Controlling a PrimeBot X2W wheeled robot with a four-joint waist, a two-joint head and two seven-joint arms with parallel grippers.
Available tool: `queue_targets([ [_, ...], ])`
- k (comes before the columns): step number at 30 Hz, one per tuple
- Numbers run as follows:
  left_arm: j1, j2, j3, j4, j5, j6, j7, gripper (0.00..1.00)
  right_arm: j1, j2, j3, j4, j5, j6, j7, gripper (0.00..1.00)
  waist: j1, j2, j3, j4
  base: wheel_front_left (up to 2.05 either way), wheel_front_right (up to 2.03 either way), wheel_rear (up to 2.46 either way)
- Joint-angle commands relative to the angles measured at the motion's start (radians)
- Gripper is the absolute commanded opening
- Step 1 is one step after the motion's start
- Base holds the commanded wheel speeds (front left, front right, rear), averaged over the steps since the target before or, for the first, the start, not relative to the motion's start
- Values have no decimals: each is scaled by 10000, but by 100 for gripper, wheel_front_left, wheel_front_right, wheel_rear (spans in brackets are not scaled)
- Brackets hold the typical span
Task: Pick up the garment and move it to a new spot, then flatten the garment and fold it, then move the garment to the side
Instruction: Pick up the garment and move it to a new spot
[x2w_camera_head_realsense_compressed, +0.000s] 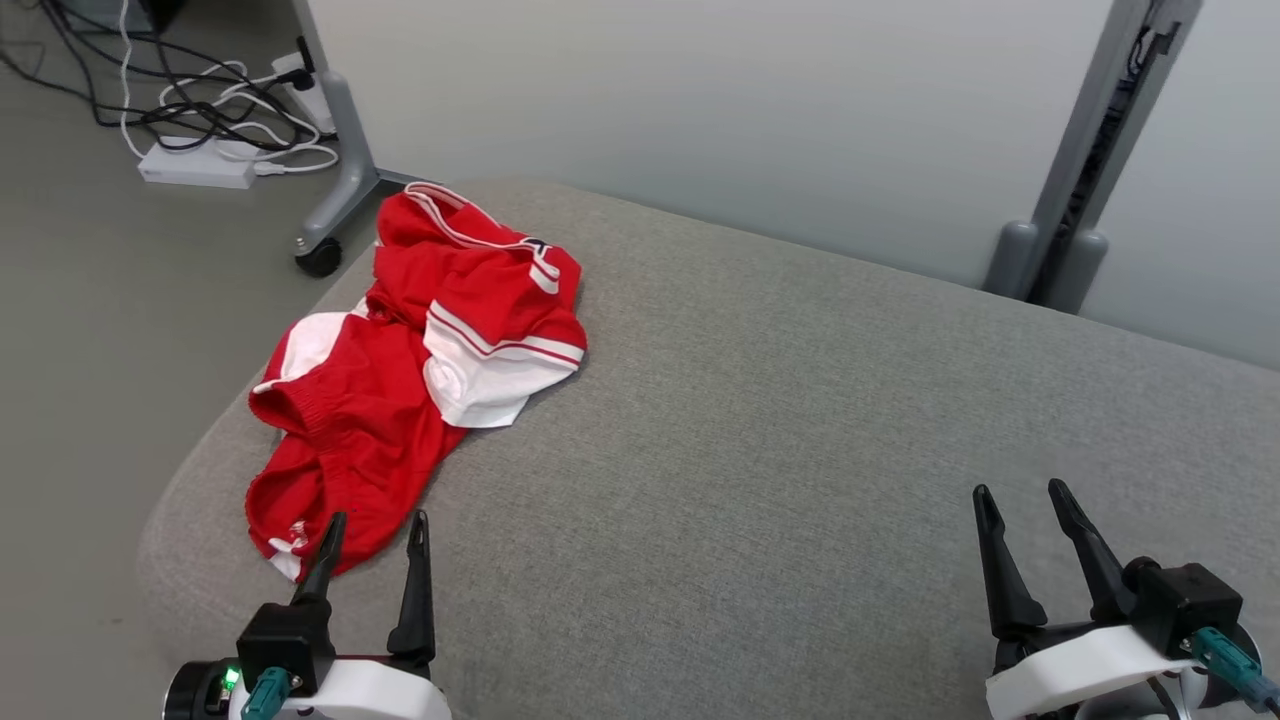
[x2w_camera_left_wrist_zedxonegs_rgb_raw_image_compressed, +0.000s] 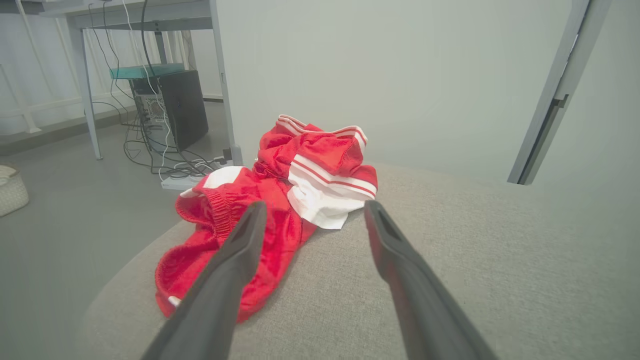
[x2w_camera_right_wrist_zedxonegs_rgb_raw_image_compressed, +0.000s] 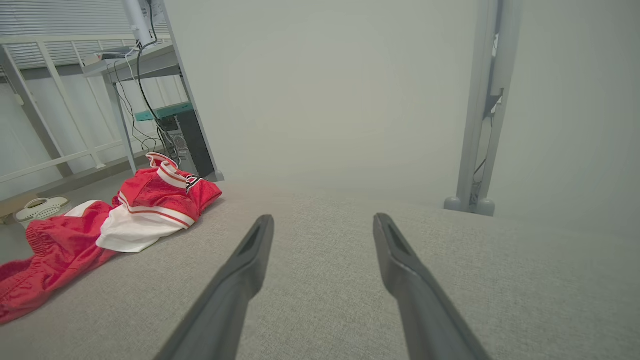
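A red garment (x2w_camera_head_realsense_compressed: 400, 380) with white panels and stripes lies crumpled on the left part of a grey upholstered surface (x2w_camera_head_realsense_compressed: 800, 420), close to its left edge. My left gripper (x2w_camera_head_realsense_compressed: 375, 530) stands open at the lower left, its fingertips just short of the garment's near end, nothing between them. In the left wrist view the garment (x2w_camera_left_wrist_zedxonegs_rgb_raw_image_compressed: 265, 215) lies straight ahead beyond the open left gripper (x2w_camera_left_wrist_zedxonegs_rgb_raw_image_compressed: 312, 212). My right gripper (x2w_camera_head_realsense_compressed: 1020, 500) is open at the lower right over bare fabric, far from the garment. The right wrist view shows the garment (x2w_camera_right_wrist_zedxonegs_rgb_raw_image_compressed: 115, 225) at far left, beyond the right gripper (x2w_camera_right_wrist_zedxonegs_rgb_raw_image_compressed: 322, 222).
The grey surface has rounded edges, dropping to the floor on the left. A pale wall panel (x2w_camera_head_realsense_compressed: 700, 100) stands behind it. A castor-footed post (x2w_camera_head_realsense_compressed: 335, 170), white power strip (x2w_camera_head_realsense_compressed: 197, 165) and tangled cables lie on the floor at upper left. A grey upright (x2w_camera_head_realsense_compressed: 1090, 150) rises at the back right.
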Motion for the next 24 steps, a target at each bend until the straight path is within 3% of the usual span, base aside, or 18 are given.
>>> queue_targets([
  [1,-68,96,48,-34,-72,63,49,100,-60,-72,-8,16,29,16,-52,100,0,-1,-40,326,0,0,0],
  [8,-241,288,155,-85,-150,107,300,100,-106,-70,67,48,87,15,-52,100,0,-1,-53,356,0,0,0],
  [14,-851,740,529,-61,-330,135,907,100,-130,-72,78,64,148,15,-52,100,0,-1,11,-66,0,0,0],
  [16,-1156,751,793,-42,-794,-40,1162,100,-162,-72,99,46,189,15,-52,100,0,-1,53,-262,0,0,0],
  [24,-2614,1941,1258,683,-1212,-520,2607,100,-289,-74,131,-1,5,15,-51,100,0,-1,492,-1055,0,0,0],
])
